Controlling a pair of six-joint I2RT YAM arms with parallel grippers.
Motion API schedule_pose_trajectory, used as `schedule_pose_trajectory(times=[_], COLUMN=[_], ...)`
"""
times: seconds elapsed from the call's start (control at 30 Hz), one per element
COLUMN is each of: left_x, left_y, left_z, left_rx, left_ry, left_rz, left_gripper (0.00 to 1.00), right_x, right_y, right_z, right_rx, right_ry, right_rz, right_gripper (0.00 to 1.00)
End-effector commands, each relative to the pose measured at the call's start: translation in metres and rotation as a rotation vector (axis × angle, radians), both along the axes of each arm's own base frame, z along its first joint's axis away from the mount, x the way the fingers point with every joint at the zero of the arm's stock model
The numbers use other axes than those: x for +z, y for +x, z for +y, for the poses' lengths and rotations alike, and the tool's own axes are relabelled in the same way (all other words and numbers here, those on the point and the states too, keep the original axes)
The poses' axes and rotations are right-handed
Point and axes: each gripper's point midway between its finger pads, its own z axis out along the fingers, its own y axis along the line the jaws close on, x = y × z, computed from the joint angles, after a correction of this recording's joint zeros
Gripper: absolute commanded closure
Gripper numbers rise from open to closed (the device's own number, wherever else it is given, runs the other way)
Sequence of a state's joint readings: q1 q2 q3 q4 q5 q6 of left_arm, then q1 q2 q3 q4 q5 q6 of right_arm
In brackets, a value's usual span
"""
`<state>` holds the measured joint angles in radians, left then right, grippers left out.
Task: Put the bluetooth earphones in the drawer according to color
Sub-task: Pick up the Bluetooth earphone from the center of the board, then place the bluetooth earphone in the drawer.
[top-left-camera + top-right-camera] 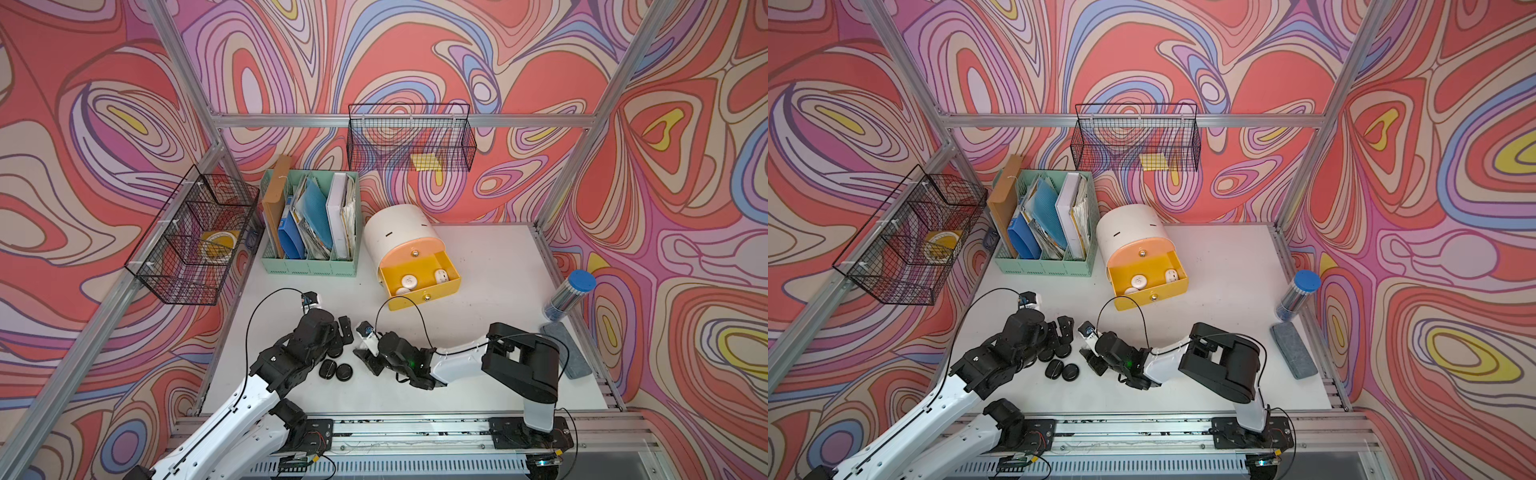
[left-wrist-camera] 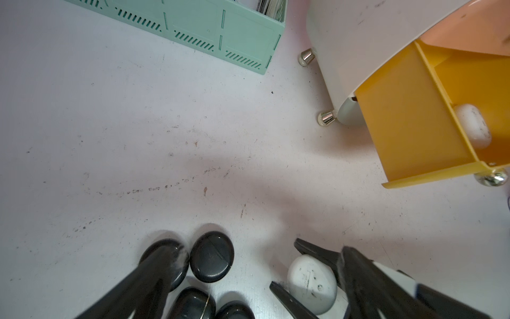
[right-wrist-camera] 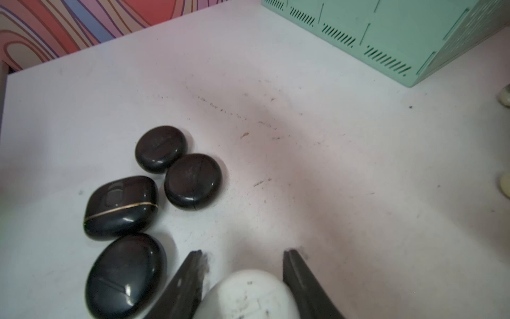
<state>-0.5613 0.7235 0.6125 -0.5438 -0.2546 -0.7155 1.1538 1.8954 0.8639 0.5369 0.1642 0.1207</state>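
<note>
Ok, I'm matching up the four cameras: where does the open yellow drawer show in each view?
In a top view: the yellow drawer sits just right of centre, pulled out.
In a top view: it sits near the centre, pulled out.
Left wrist: in view, its side wall facing the camera.
Right wrist: not in it.
Shared landmark: the mint-green file holder, seen in all four.

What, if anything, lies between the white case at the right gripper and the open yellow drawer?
Nothing visible: only bare table separates the white case, flanked by the right gripper, from the yellow drawer.
</note>
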Motion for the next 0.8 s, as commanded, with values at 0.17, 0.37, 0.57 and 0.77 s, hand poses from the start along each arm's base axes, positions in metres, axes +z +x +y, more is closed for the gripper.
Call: schedule_pose_trajectory(times=[0.17, 0.37, 0.57, 0.77], left_x=[-0.006, -0.008, -0.01, -0.013], left_y=[-0.007, -0.007, -0.007, -0.008], left_z=[0.012, 0.011, 0.01, 0.01], left_rx=[0.037, 0.033, 0.031, 0.029], left_ry=[0.015, 0.008, 0.007, 0.008], left_rz=[0.007, 0.01, 0.015, 0.02], left_gripper=[0.01, 0.01, 0.01, 0.01], right_x=[0.077, 0.12, 0.145, 0.157], right_y=[0.012, 0.031, 0.064, 0.096], right_z=[-0.013, -0.029, -0.059, -0.096], right_rx=[-0.083, -0.15, -0.245, -0.342], right_ry=[0.04, 0.054, 0.056, 0.06], right_rz=[-0.073, -0.108, -0.115, -0.105], right_gripper=[0.6, 0.6, 0.61, 0.61])
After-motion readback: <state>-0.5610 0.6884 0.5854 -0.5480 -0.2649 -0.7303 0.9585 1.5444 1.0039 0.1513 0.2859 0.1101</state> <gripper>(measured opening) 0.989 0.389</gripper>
